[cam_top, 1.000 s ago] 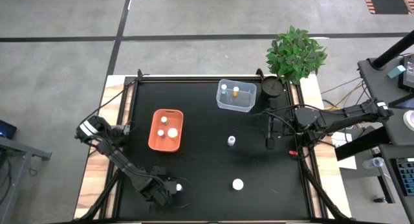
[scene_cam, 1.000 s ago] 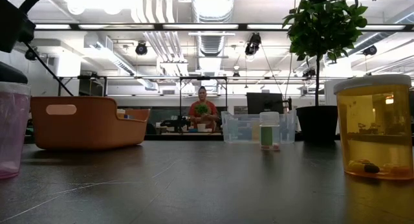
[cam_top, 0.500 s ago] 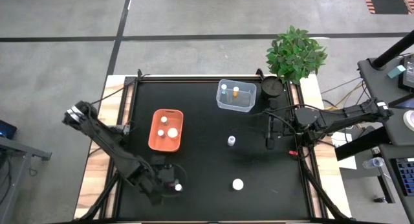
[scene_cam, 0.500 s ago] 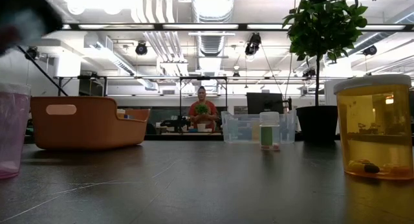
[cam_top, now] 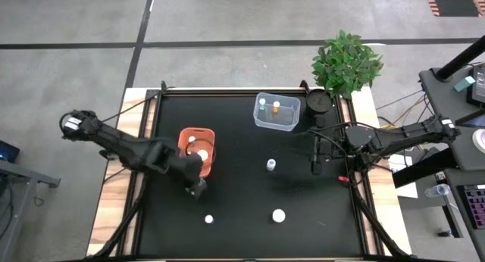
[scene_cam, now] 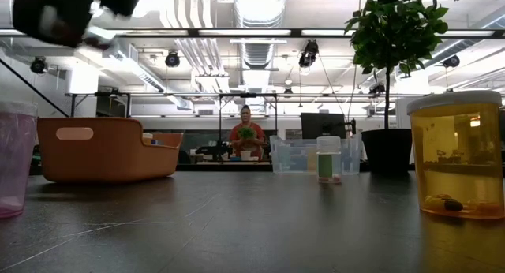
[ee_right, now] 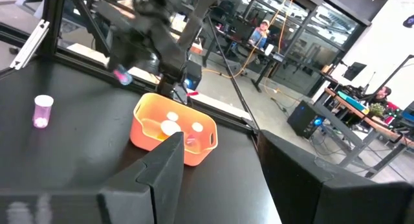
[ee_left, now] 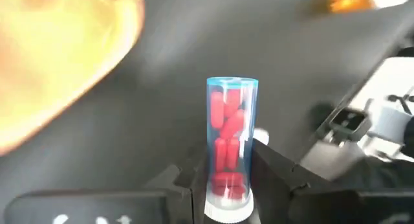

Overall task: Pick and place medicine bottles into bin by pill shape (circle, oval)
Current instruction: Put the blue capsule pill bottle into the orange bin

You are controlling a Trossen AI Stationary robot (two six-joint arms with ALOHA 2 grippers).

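Note:
My left gripper [cam_top: 198, 188] is above the table, just near of the orange bin [cam_top: 195, 151], and is shut on a clear bottle of red oval pills [ee_left: 231, 143]. My right gripper [cam_top: 317, 162] waits open at the table's right side. The orange bin holds white-capped bottles, and so does the clear bin [cam_top: 276, 112]. A pink bottle [cam_top: 208, 219], an amber bottle [cam_top: 279, 215] and a small white-capped bottle [cam_top: 270, 165] stand upright on the black table. My left gripper pinches the clear bottle between its two fingers [ee_left: 186, 182], at the white-capped end [ee_left: 228, 201]. The bottle lies along the fingers, and its other end sticks out past their tips. It is lifted clear of the table.
A potted plant [cam_top: 346, 61] and a round black thing [cam_top: 318, 101] stand at the far right corner. The low view shows the pink bottle [scene_cam: 14, 158] and the amber bottle [scene_cam: 458, 155] close to the near edge. People sit in the room behind the table.
My left gripper has risen from beside the pink bottle at the near edge. It has gone toward the far edge, up to the orange bin's near side. The pink bottle has stayed where it was.

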